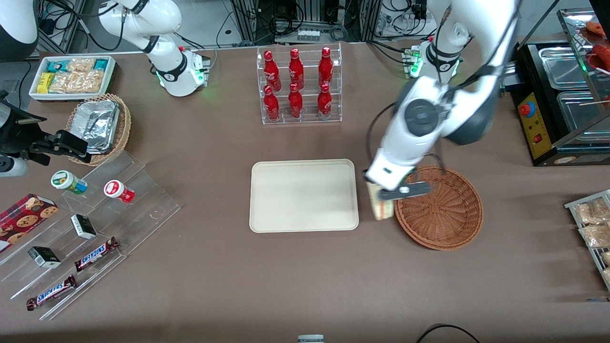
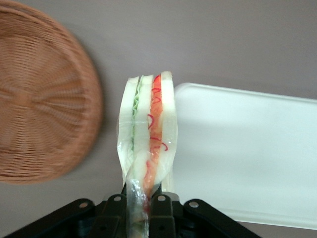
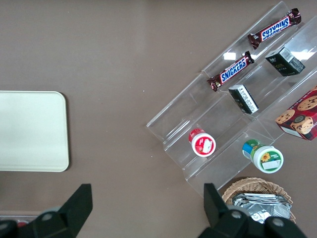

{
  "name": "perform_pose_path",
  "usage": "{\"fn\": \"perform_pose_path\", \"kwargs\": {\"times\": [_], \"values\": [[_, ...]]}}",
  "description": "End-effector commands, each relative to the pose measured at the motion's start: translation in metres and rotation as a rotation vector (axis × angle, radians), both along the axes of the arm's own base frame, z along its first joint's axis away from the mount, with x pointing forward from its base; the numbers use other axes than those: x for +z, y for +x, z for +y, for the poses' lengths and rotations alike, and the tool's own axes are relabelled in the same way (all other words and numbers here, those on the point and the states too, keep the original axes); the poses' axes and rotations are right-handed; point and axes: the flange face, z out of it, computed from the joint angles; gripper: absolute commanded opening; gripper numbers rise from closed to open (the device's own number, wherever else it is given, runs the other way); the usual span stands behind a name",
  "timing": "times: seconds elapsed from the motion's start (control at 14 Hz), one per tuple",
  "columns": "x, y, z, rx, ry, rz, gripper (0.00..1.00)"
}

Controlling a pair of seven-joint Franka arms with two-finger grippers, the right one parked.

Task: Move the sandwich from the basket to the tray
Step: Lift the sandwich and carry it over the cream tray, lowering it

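My left gripper (image 1: pixel 381 193) is shut on the sandwich (image 1: pixel 381 206), a pale wedge in clear wrap with red and green filling along its cut edge. It hangs above the table in the gap between the reddish-brown wicker basket (image 1: pixel 441 209) and the cream-white tray (image 1: pixel 303 195). In the left wrist view the sandwich (image 2: pixel 148 134) sticks out from between the black fingers (image 2: pixel 163 210), with the basket (image 2: pixel 39 99) to one side and the tray (image 2: pixel 247 153) to the other. Nothing lies in the basket or on the tray.
A clear rack of red bottles (image 1: pixel 299 85) stands farther from the front camera than the tray. A clear stepped stand with snacks (image 1: pixel 81 238), a tan basket of foil containers (image 1: pixel 100 126) and a white snack box (image 1: pixel 71 76) lie toward the parked arm's end.
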Motion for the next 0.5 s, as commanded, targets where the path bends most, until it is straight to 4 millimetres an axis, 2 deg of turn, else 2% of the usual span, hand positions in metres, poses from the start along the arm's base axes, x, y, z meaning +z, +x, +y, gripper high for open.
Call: {"fn": "perform_pose_path", "kwargs": {"times": [0.0,0.07,0.29,0.43], "values": [[-0.041,0.003,-0.075,0.016,0.019,0.007,0.00],[-0.052,-0.005,-0.101,-0.013,0.017,0.002,0.00],[-0.081,-0.015,-0.146,-0.044,-0.008,-0.030,0.00],[-0.097,-0.023,-0.161,-0.067,-0.022,-0.043,0.00]]}}
